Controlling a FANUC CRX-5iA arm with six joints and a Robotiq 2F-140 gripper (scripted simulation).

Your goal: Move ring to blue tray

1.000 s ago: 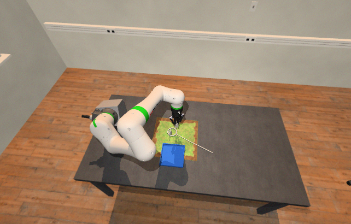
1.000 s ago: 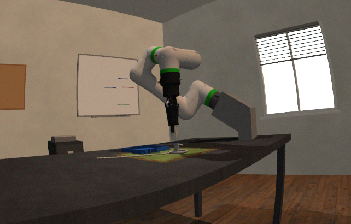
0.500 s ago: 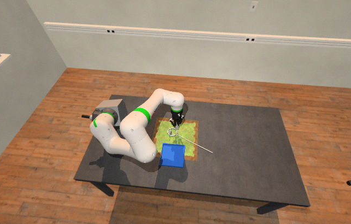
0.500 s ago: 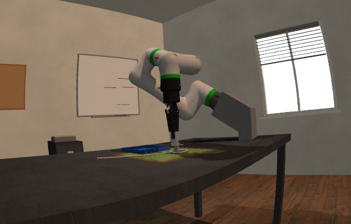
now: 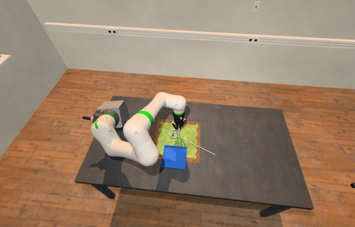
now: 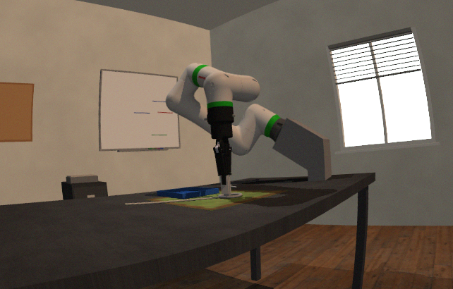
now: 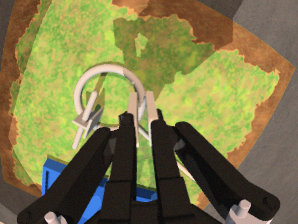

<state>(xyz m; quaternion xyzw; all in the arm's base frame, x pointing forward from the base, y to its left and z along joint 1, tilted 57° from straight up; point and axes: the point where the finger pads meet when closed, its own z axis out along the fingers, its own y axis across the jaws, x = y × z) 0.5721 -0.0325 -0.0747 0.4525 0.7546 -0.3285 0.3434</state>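
A pale ring (image 5: 175, 133) lies low on the green mat (image 5: 186, 140). It also shows in the wrist view (image 7: 109, 92) and in the side view (image 6: 228, 195). A thin pale stake (image 5: 197, 145) runs from the ring out over the dark table, lying nearly flat (image 6: 171, 201). My gripper (image 5: 177, 130) (image 6: 224, 181) points straight down with its tips at the ring's rim, just above the mat. Its fingers are shut narrow, and the ring's rim is between them. The blue tray (image 5: 175, 157) sits at the mat's near edge, beside the ring, and is empty.
The arm's grey base block (image 5: 111, 112) stands at the table's left rear, and its elbow (image 5: 139, 146) hangs low just left of the tray. A small dark box (image 6: 85, 186) stands beyond the table by the wall.
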